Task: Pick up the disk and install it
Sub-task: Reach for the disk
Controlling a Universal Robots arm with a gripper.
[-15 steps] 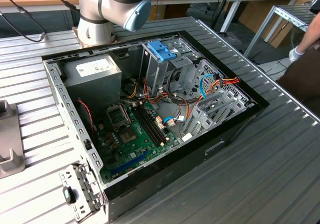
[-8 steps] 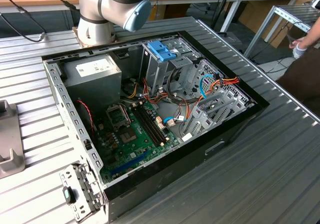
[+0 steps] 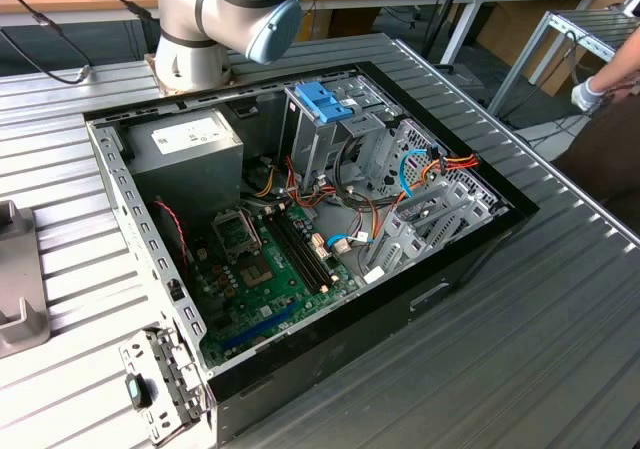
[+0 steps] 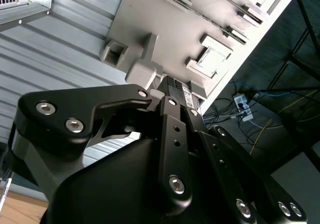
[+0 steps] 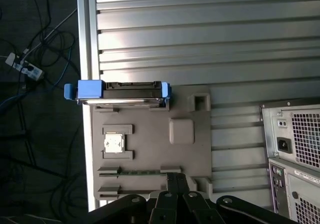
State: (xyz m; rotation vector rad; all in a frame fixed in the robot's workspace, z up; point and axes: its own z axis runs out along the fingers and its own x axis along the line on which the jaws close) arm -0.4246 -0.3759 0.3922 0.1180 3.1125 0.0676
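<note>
Standing on edge at the far end of a grey tray (image 5: pixel 150 151), the disk (image 5: pixel 131 87) is seen ahead of the end effector (image 5: pixel 177 177) (clenched, nothing held), well apart, its long axis laid crosswise to the approach.

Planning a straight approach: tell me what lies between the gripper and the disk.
In the first wrist view, the grey holder plate lies between gripper and disk, carrying a square pad; a small chip sits aside.
</note>
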